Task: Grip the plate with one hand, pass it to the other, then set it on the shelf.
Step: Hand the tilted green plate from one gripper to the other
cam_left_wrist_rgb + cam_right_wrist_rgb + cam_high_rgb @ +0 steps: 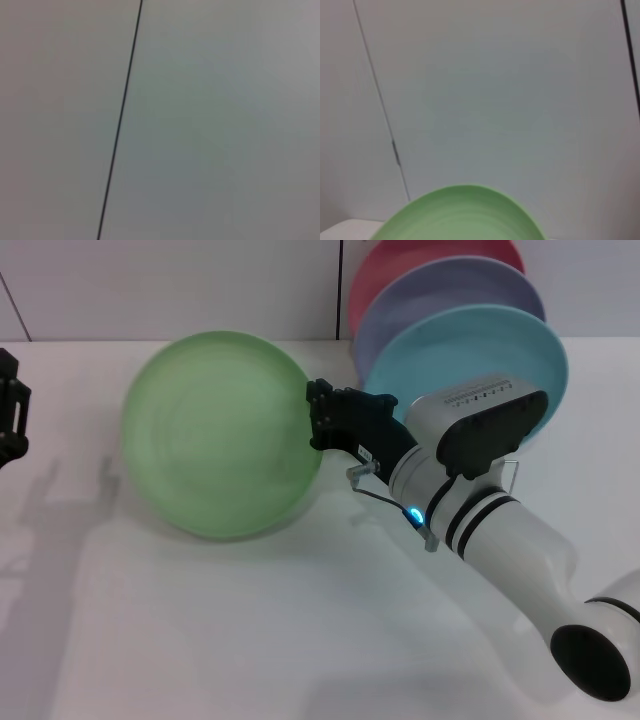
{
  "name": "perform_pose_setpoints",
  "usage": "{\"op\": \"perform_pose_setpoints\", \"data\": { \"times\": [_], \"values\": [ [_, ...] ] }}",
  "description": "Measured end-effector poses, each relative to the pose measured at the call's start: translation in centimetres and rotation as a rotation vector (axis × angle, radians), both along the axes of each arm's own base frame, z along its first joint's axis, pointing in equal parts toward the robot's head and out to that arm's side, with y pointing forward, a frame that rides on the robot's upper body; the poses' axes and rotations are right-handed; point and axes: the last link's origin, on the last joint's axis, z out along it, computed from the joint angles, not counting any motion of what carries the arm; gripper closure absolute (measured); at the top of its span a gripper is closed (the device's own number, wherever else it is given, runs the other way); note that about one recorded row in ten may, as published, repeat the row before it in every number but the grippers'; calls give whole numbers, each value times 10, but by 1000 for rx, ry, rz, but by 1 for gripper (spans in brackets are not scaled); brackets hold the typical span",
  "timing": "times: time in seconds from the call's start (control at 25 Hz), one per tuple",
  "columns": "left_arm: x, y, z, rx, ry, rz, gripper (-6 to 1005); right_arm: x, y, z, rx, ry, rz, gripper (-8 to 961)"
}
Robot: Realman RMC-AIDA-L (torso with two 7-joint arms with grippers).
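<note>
The light-green plate (220, 435) is held low over the white table, left of centre in the head view. My right gripper (318, 420) is shut on its right rim, with the thick white arm and its blue light trailing to the lower right. The plate's rim (462, 215) also shows in the right wrist view against the wall. My left gripper (10, 415) is at the far left edge, apart from the plate and mostly cut off. Only a thin wire of the shelf (514, 475) shows behind my right arm.
A turquoise plate (500, 350), a lavender plate (440, 295) and a pink plate (400, 265) stand upright one behind another at the back right. A white wall runs along the table's far edge. The left wrist view shows only the wall with a dark seam (122, 115).
</note>
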Motion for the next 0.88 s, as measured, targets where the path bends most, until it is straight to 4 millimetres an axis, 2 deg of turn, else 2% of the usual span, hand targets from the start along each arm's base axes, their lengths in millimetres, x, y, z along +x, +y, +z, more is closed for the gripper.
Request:
{"op": "perform_pose_setpoints", "data": {
  "times": [0.36,0.88],
  "values": [
    [-10,6,10,30,0,42,380,-5,-5,3,32,-36,105,933],
    [-17,15,13,22,-18,84,379,-6,-11,13,118,-110,262,934]
  ]
}}
